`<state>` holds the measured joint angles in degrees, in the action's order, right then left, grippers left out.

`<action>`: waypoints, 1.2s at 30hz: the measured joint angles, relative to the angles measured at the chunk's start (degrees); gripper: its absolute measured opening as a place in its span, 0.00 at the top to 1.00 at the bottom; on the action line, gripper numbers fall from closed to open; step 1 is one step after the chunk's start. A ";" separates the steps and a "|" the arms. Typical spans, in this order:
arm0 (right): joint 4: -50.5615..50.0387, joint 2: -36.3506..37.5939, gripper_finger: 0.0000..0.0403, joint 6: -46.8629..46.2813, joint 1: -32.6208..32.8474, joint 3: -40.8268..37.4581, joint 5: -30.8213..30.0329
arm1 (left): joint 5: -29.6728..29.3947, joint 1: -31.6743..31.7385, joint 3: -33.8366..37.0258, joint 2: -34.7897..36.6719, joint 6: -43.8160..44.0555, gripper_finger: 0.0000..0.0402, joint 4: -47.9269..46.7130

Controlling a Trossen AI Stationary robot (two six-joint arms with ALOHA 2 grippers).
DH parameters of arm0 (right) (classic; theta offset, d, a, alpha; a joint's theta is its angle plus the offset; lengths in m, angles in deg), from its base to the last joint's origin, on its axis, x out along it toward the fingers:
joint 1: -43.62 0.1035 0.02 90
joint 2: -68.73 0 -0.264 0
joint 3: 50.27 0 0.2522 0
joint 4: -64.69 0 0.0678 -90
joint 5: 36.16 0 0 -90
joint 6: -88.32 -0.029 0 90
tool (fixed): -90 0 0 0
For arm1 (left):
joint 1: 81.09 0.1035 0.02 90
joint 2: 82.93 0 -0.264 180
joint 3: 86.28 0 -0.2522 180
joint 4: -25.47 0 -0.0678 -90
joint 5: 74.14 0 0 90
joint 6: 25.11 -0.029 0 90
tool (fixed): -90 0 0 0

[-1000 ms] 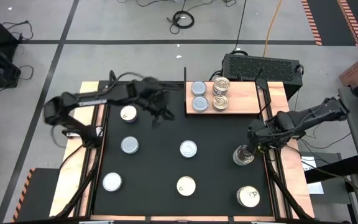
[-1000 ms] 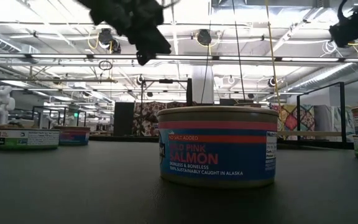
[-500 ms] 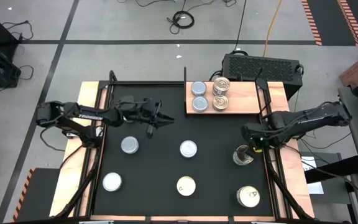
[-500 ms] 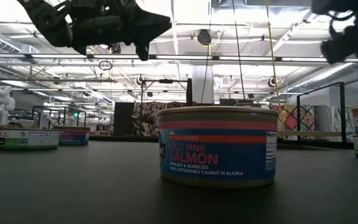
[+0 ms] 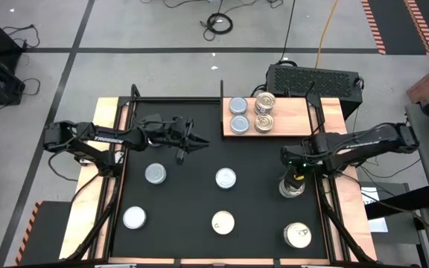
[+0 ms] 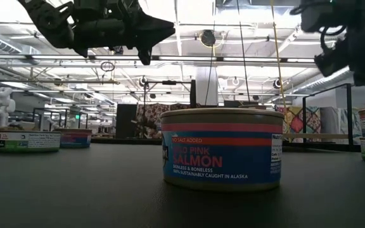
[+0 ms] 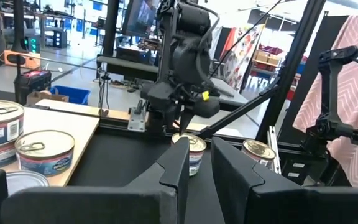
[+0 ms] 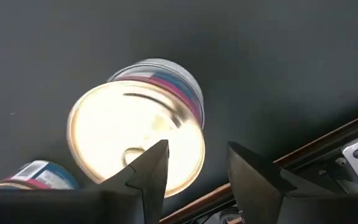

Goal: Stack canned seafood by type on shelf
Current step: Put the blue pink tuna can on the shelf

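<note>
The wooden shelf [image 5: 289, 117] carries two silvery tins [image 5: 238, 115] and three gold pull-tab tins [image 5: 264, 112], two of them stacked, on its left half. More tins sit on the black mat [image 5: 192, 193]. My right gripper [image 5: 293, 161] [image 8: 194, 155] is open and hovers above a gold-topped tin [image 5: 291, 186] [image 8: 135, 140] at the mat's right edge, without touching it. My left gripper [image 5: 188, 141] [image 7: 199, 155] hangs level over the mat's far left part, pointing right, with a narrow gap between its fingers and nothing in them. A cream tin seen there earlier is hidden under the left arm.
Loose tins on the mat: silvery ones [image 5: 155, 173], [image 5: 226, 178], [image 5: 134, 217]; cream-topped ones [image 5: 223, 222], [image 5: 299, 235]. A salmon tin [image 6: 220, 149] stands close in the low view. A black box [image 5: 313, 78] sits behind the shelf. The shelf's right half is bare wood.
My left arm swung toward the table's near edge and stretched out over the cream tin, covering it. Its gripper tipped from pointing down to level, then kept still. My right gripper crept toward the table's left, ending above the gold-topped tin. No tin moved.
</note>
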<state>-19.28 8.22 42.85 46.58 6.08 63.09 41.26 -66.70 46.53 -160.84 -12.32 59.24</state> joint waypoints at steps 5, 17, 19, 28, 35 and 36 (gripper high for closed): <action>3.05 -3.69 0.62 4.33 -2.43 -0.90 3.22 | 0.01 0.00 0.00 0.00 0.23 0.83 0.00; 7.26 -5.49 0.81 11.36 -6.75 -0.90 7.62 | 0.00 0.00 0.00 0.00 0.31 0.83 -0.02; 7.64 -5.49 0.89 12.17 -7.48 -0.90 7.80 | -0.03 0.00 0.00 0.00 0.31 0.83 -0.02; 12.51 -5.51 0.99 15.11 -10.75 -0.90 7.39 | -0.16 0.00 0.00 0.00 0.31 0.83 -0.02; 16.59 -5.53 1.00 14.97 -15.46 -0.90 4.87 | -0.18 0.00 0.00 0.00 0.31 0.83 -0.02; 16.95 -5.53 1.00 14.93 -16.26 -0.90 4.35 | -0.18 0.00 0.00 0.00 0.31 0.83 -0.02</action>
<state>-2.33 2.69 57.78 30.32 5.18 67.44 41.07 -66.70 46.53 -160.84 -12.01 59.22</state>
